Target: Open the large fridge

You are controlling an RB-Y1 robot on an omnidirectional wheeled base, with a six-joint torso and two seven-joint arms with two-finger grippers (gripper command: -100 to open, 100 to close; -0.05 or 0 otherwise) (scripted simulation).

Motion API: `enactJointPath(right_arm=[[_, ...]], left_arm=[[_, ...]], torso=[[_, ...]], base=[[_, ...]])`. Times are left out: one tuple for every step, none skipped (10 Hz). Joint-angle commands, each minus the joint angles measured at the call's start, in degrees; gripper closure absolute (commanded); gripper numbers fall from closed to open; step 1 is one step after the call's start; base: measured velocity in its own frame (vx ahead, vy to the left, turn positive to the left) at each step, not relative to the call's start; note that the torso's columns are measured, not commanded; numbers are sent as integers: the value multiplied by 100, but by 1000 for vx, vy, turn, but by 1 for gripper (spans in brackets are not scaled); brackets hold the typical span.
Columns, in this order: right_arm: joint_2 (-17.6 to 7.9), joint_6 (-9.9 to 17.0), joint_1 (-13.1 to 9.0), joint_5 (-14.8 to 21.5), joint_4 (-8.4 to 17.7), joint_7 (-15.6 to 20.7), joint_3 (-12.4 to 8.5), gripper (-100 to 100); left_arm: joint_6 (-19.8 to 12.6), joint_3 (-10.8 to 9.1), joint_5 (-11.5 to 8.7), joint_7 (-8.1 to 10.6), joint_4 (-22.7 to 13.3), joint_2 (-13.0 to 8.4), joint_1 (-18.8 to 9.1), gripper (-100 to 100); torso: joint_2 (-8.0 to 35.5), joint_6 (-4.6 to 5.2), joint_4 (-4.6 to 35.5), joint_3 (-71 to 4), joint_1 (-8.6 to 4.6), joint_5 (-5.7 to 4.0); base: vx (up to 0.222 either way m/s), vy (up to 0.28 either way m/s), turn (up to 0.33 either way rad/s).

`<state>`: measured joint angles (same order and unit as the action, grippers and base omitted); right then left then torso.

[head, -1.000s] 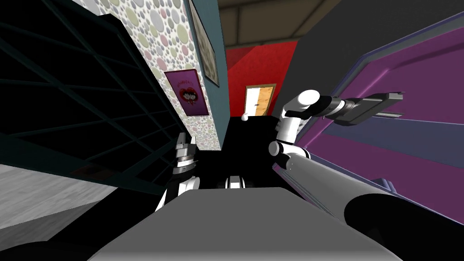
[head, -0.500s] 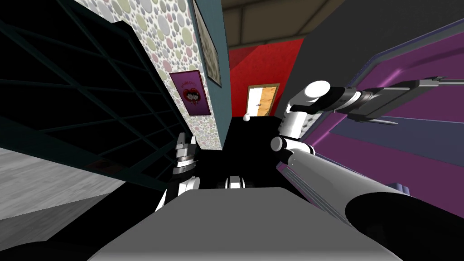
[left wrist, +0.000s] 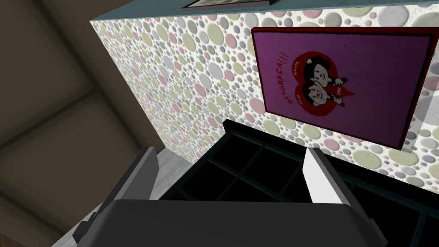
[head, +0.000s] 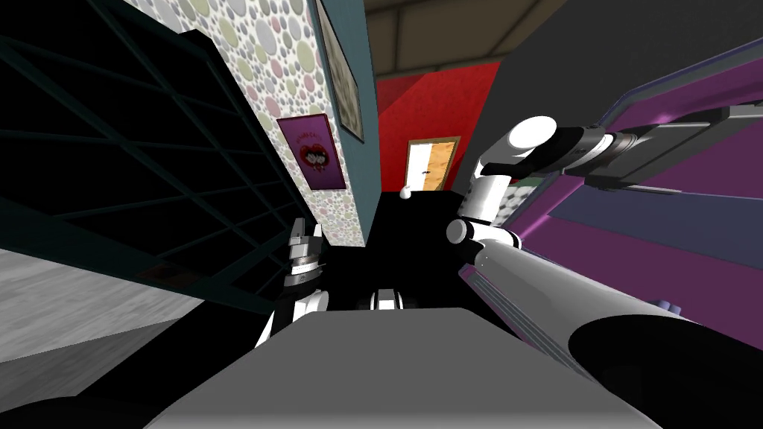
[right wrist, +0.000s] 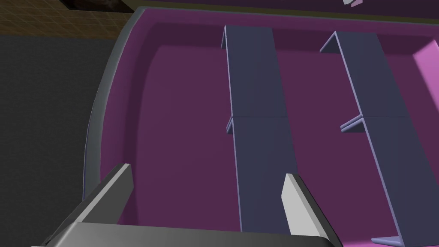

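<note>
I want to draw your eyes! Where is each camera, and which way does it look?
Head view: on my head, looking steeply down and forward, between a spotted wall and the purple fridge panel; left gripper and right arm show.
Left wrist view: on my left hand, facing a purple poster and dark shelves; open fingers.
Right wrist view: on my right hand, facing the fridge panel's grey-blue shelves; right gripper open.
Shared: head and left wrist views both show the poster.

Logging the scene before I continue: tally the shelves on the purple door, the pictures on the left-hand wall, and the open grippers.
Door shelves: 2
Wall pictures, purple poster and framed picture: 2
Open grippers, left gripper and right gripper: 2
Total: 6
</note>
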<state>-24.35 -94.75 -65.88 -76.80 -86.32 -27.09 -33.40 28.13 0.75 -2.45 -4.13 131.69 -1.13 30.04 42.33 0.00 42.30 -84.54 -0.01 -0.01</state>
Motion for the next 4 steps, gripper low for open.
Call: enactJointPath(right_arm=[[0, 0, 0, 0, 0, 0, 0, 0], [0, 0, 0, 0, 0, 0, 0, 0], [0, 0, 0, 0, 0, 0, 0, 0], [0, 0, 0, 0, 0, 0, 0, 0]], left_arm=[[0, 0, 0, 0, 0, 0, 0, 0], [0, 0, 0, 0, 0, 0, 0, 0], [0, 0, 0, 0, 0, 0, 0, 0], [0, 0, 0, 0, 0, 0, 0, 0]], torso=[[-2, 0, 0, -1, 0, 0], [-3, 0, -1, -2, 1, 1], [-5, 0, -1, -3, 1, 1], [-5, 0, -1, -3, 1, 1]], base=[[0, 0, 0], [0, 0, 0], [0, 0, 0], [0, 0, 0]])
